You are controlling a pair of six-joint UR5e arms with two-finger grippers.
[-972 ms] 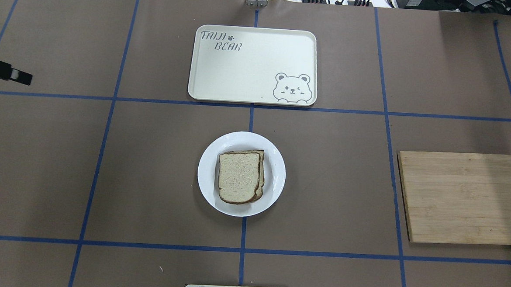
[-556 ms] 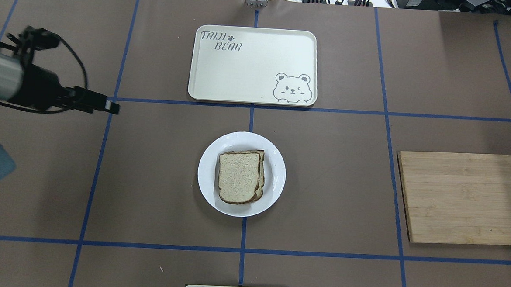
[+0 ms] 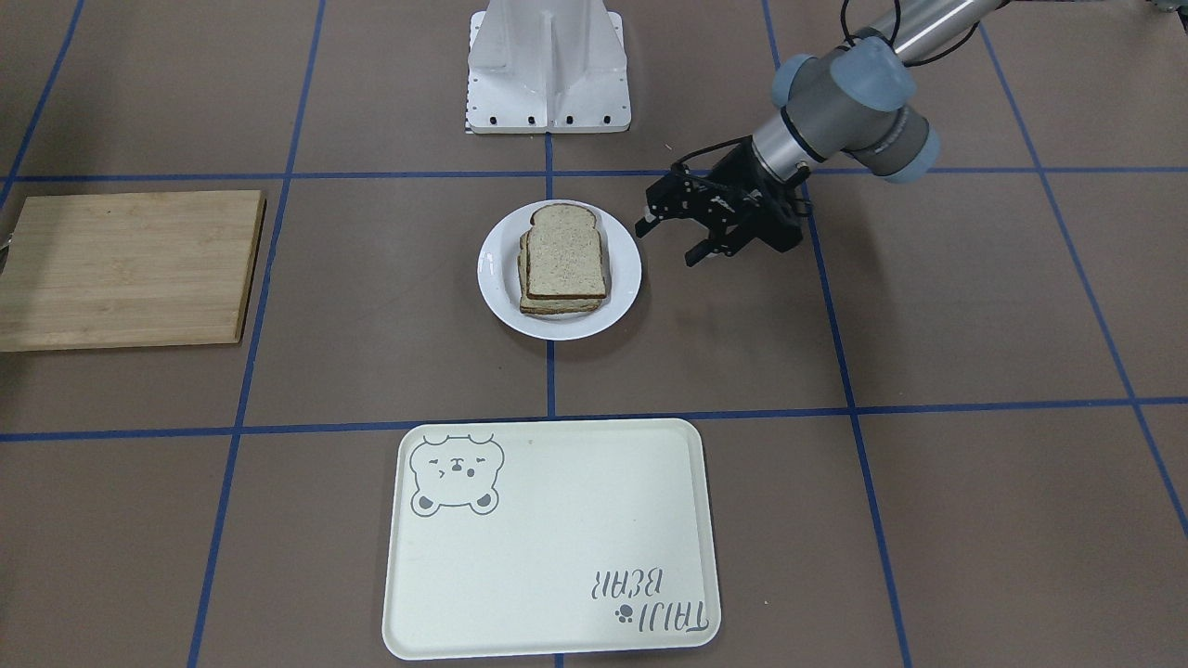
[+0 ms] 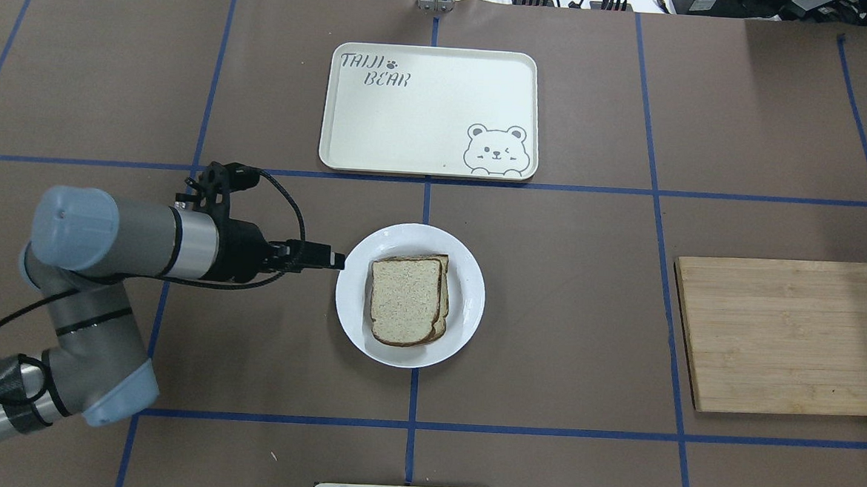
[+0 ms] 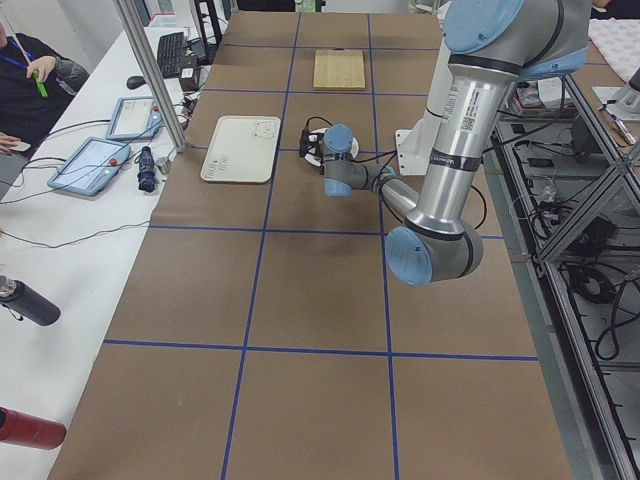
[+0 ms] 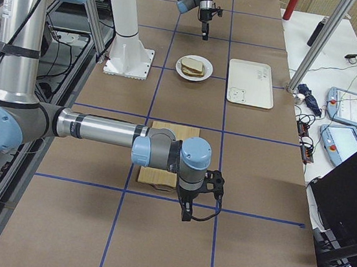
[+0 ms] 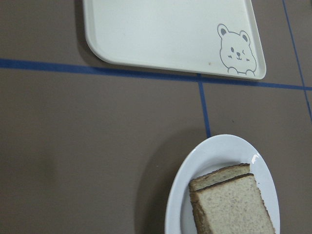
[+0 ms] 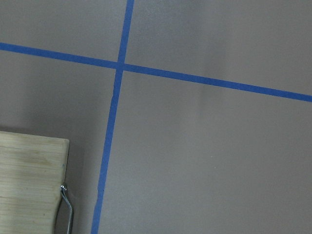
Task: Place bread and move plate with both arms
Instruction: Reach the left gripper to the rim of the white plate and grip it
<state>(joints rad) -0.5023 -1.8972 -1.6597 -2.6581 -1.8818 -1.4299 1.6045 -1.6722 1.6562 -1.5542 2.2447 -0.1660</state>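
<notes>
Left gripper (image 4: pixel 335 259) by plate (image 4: pixel 469 299) rim, not touching, bread (image 4: pixel 404 300) stacked on plate, tray (image 4: pixel 410 123) beyond, wooden board (image 4: pixel 785 336) right

The only words I can read are "TAIJI BEAR", printed beside a paw mark in one corner of the tray (image 4: pixel 425 124).

Bread (image 4: pixel 404 301): 2 pale, dark-crusted slices stacked flat, slightly offset, on round, glossy white plate (image 4: pixel 468 297). L arm (image 4: pixel 129 239) extends low toward plate, L gripper (image 3: pixel 668 243) w/ fingers apart just beside plate rim. R arm (image 6: pixel 101 129) well apart from plate, R gripper (image 6: pixel 185 214) pointing down, open and empty.
</notes>
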